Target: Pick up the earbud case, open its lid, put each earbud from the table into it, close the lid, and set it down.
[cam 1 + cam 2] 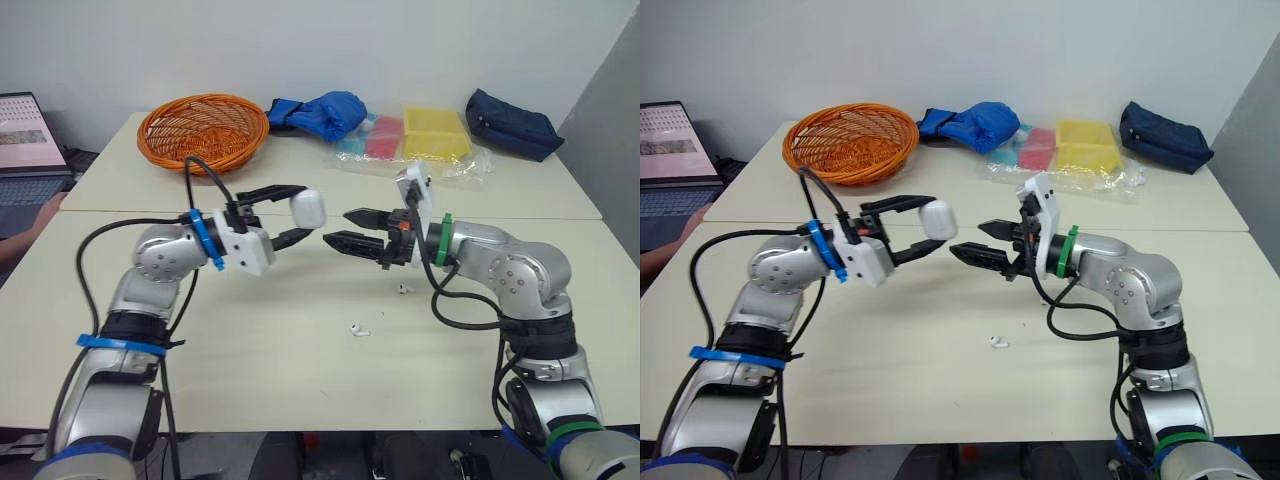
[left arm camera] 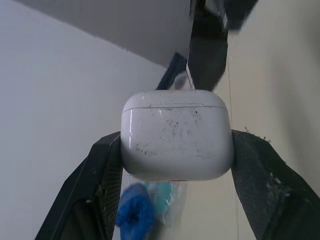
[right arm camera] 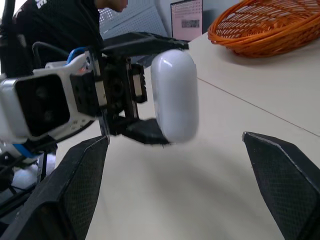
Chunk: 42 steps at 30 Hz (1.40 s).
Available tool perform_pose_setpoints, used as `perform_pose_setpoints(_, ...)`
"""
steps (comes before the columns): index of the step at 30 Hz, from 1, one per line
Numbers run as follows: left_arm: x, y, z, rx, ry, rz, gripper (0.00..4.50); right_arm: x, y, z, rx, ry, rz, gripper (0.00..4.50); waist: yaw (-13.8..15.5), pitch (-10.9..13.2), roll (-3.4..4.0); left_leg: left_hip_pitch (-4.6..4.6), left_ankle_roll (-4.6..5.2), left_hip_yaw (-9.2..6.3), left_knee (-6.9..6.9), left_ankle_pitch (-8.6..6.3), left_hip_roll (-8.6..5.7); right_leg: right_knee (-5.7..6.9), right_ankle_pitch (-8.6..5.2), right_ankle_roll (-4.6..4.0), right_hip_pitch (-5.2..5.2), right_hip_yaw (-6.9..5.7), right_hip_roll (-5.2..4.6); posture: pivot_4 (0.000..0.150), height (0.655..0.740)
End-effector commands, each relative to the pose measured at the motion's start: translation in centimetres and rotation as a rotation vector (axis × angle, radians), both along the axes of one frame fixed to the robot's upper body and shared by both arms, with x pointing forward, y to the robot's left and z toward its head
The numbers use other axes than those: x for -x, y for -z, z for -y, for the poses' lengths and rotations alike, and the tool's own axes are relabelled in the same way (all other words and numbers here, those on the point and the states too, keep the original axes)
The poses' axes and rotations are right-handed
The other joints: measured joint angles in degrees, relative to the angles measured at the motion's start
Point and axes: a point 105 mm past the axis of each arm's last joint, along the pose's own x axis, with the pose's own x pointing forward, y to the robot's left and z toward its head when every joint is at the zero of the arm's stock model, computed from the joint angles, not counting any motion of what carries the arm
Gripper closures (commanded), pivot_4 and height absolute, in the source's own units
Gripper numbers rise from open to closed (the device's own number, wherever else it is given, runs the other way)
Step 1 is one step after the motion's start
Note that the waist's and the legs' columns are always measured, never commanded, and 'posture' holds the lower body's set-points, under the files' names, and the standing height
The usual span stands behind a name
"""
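Observation:
The white earbud case (image 1: 308, 208) is held above the table with its lid closed, and my left gripper (image 1: 303, 212) is shut on its two sides. The left wrist view shows the case (image 2: 176, 135) squeezed between the black fingers (image 2: 95, 185), with the lid seam near its top. My right gripper (image 1: 338, 226) is open, its tips pointing at the case from a short gap to the right. In the right wrist view the case (image 3: 175, 95) stands just ahead of the spread fingers (image 3: 285, 180). Two white earbuds lie on the table, one (image 1: 359, 328) in front and one (image 1: 403, 289) under my right wrist.
At the back of the table stand an orange wicker basket (image 1: 203, 128), a blue cloth bundle (image 1: 322, 112), a clear bag of coloured boxes (image 1: 435, 135) and a dark blue pouch (image 1: 512, 123). A laptop (image 1: 25, 140) and a person's hand (image 1: 25, 235) are at the far left.

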Motion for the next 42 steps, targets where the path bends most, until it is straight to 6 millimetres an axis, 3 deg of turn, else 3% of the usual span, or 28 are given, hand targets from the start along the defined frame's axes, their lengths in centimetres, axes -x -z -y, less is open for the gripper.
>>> perform_pose_setpoints(1, 0.5, -1.0, 0.0, 0.022, 0.029, 0.059, 1.74, -0.1, -0.8, -0.2, -0.005, 0.015, 0.041, 0.00, -0.2, 0.0, 0.00, 0.02, 0.00, 0.03, 0.00, 0.00, 0.01, 0.01, 0.00, 0.00, 0.00, 0.00, 0.00, 0.150, 0.7400)
perform_pose_setpoints(14, 0.8, -1.1, 0.2, 0.021, 0.060, 0.081, 1.74, -0.4, -0.7, -1.5, -0.039, 0.002, -0.015, 0.00, -0.2, 0.0, 0.00, 0.06, 0.00, 0.04, 0.03, 0.00, 0.02, 0.04, 0.01, 0.01, 0.01, -0.03, 0.10, 0.150, 0.7400)
perform_pose_setpoints(17, 0.8, -1.0, 0.1, 0.020, 0.060, 0.084, 1.74, -0.3, -0.7, -1.7, -0.042, -0.016, -0.023, 0.67, -0.2, 0.0, 0.00, 0.05, 0.00, 0.02, 0.03, 0.00, 0.03, 0.04, 0.01, 0.01, 0.01, -0.03, 0.10, 0.150, 0.7400)
perform_pose_setpoints(25, 0.9, -1.1, 0.1, 0.018, 0.065, 0.099, 1.74, -0.2, -0.2, -1.7, -0.008, -0.036, -0.021, 3.58, -0.2, 0.0, 0.00, 0.06, 0.00, 0.03, 0.03, 0.00, 0.02, 0.05, 0.01, 0.01, 0.00, -0.04, 0.12, 0.150, 0.7400)
perform_pose_setpoints(33, 1.1, -1.0, 0.2, 0.048, 0.079, 0.064, 1.74, -0.4, 0.0, -1.4, 0.002, -0.026, -0.014, 3.65, -0.2, 0.0, 0.00, 0.05, 0.00, 0.01, 0.03, 0.00, 0.03, 0.04, 0.01, 0.01, 0.00, -0.03, 0.12, 0.150, 0.7400)
perform_pose_setpoints(38, 0.5, -1.2, -0.1, 0.019, 0.076, -0.089, 0.09, -0.9, -0.1, -0.7, 0.009, 0.007, 0.004, 3.65, -0.2, 0.0, 0.00, 0.06, 0.00, 0.02, 0.03, 0.00, 0.03, 0.05, 0.01, 0.01, 0.00, -0.04, 0.12, 0.150, 0.7400)
perform_pose_setpoints(42, 0.3, -1.8, -0.3, -0.023, 0.093, -0.150, 0.00, -1.4, -0.1, 0.0, 0.008, 0.041, 0.009, 3.65, -0.2, 0.0, 0.00, 0.06, 0.00, 0.03, 0.03, 0.00, 0.00, 0.04, -0.01, 0.04, 0.00, -0.06, 0.14, 0.150, 0.7400)
